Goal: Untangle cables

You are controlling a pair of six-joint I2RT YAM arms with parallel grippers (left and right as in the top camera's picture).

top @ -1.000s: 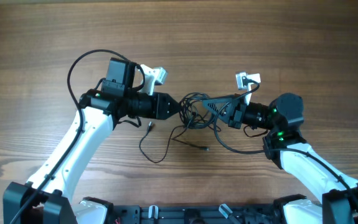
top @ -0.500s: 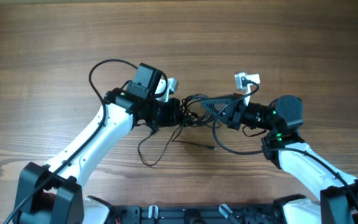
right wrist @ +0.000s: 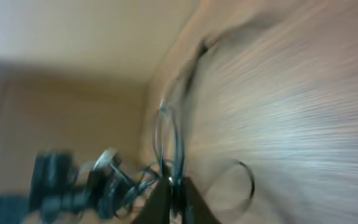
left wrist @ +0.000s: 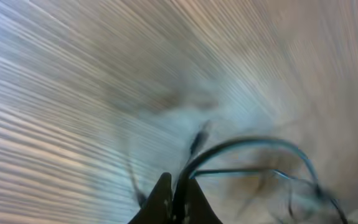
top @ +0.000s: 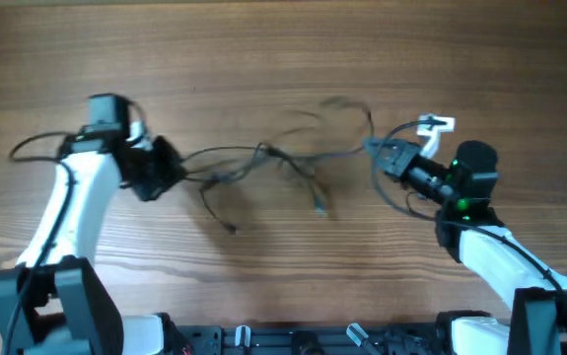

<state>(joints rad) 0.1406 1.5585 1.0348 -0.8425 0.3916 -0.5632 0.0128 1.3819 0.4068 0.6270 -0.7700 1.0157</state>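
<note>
Left claw (top: pixel 172 170) and right claw (top: pixel 374 150), both clamped shut on the cables (top: pixel 263 154).

My left claw pinches a strand toward the left edge of the tabletop (top: pixel 283 59), and my right claw grips another toward the right edge. The cables run between them across the middle in a blurred line. One loop arches toward the far edge, and two loose ends trail toward the near edge.

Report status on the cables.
Left gripper shut on cables. Right gripper shut on cables. Bunch stretched between both, knotted midway. Nothing in the way.
</note>
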